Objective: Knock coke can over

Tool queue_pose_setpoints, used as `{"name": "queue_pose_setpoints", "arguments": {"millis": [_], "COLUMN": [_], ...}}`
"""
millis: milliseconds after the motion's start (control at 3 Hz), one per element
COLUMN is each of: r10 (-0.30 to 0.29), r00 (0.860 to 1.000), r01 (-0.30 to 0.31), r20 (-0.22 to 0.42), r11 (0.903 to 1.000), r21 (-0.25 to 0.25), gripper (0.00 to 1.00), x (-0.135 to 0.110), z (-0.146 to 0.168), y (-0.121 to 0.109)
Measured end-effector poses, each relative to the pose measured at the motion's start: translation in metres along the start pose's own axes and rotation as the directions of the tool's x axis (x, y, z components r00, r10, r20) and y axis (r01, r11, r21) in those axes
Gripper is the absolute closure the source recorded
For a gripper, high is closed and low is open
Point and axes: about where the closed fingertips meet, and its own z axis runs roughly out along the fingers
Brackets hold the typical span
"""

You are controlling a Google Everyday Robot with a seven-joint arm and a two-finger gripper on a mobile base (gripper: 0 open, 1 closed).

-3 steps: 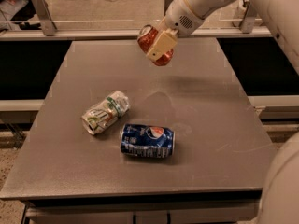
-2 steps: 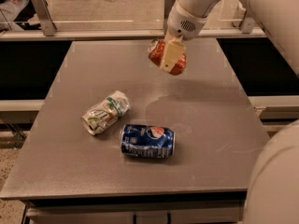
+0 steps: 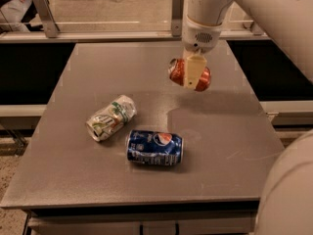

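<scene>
Over the far right part of the table [image 3: 230,146], the gripper [image 3: 191,80] hangs from the white arm [image 3: 205,13], pinching the coke can [image 3: 204,78] across its middle. One cream finger [image 3: 193,68] lies over the front of the can. The coke can sits sideways in the grip, long axis roughly left to right, and looks lifted off the surface, with a faint shadow on the tabletop nearer the viewer. It is well inside the far edge and nearer the right edge than the left. A blue can [image 3: 154,148] lies on its side near the table's middle, toward the front. A crushed silver can [image 3: 111,117] with green marks lies just beside it to the left and slightly farther back; I can't tell if they touch. Both are well apart from the gripper. Bare surface runs along the right side, the front right corner and the far left corner. Two metal posts [image 3: 177,12] stand behind the far edge.
</scene>
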Motion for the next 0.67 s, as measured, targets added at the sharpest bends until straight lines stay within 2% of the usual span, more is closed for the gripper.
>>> {"name": "queue_pose_setpoints", "arguments": {"millis": [333, 667], "r10": [-0.032, -0.064], "r00": [0.998, 0.994], "r01": [0.035, 0.075], "r20": [0.053, 0.093], "r11": [0.9973, 0.9902], "r21": [-0.065, -0.118], "gripper": [0.82, 0.58], "x": [-0.021, -0.045], "z": [0.025, 0.05], "y": [0.009, 0.022]}}
